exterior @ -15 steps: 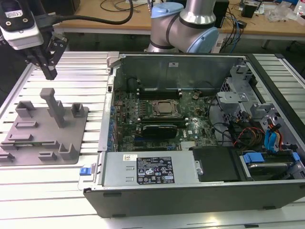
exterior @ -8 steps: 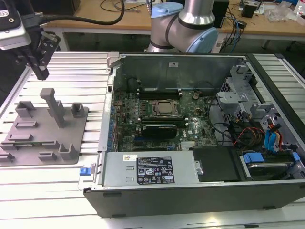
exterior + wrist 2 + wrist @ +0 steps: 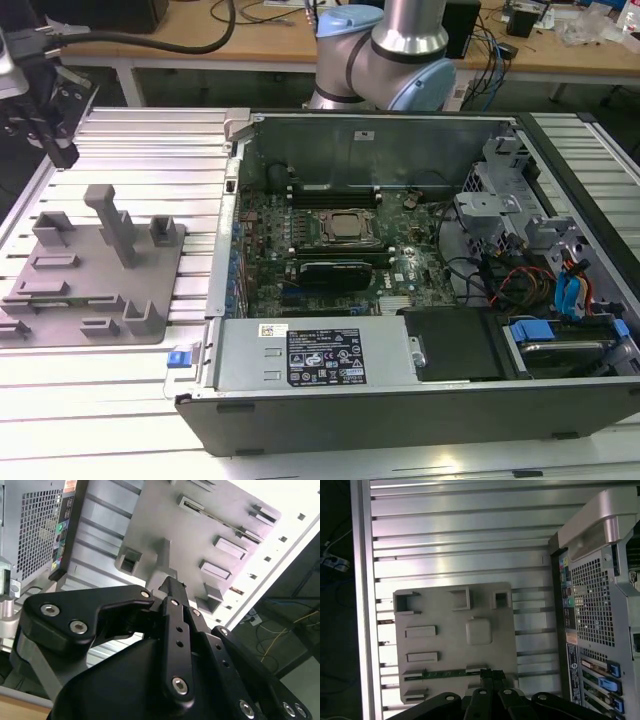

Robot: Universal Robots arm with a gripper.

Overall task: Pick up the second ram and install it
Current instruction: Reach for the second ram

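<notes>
The second ram (image 3: 445, 673) is a thin green stick lying in a slot of the grey fixture plate (image 3: 450, 645), near one edge. It also shows as a narrow strip (image 3: 220, 520) in the second wrist view. My gripper (image 3: 491, 674) hovers above the plate, its black fingers pressed together with nothing between them, tips well above the stick. In the exterior view the gripper (image 3: 60, 150) hangs over the table at the far left, above the fixture plate (image 3: 90, 290). The open computer case (image 3: 400, 390) holds the motherboard with its square silver processor (image 3: 347, 227).
Several raised grey blocks, including a tall post (image 3: 112, 225), stand on the fixture plate. The case's rear panel (image 3: 590, 605) stands next to the plate. The ribbed aluminium table (image 3: 460, 545) lies between them. Desks and cables lie behind the arm's base (image 3: 385, 60).
</notes>
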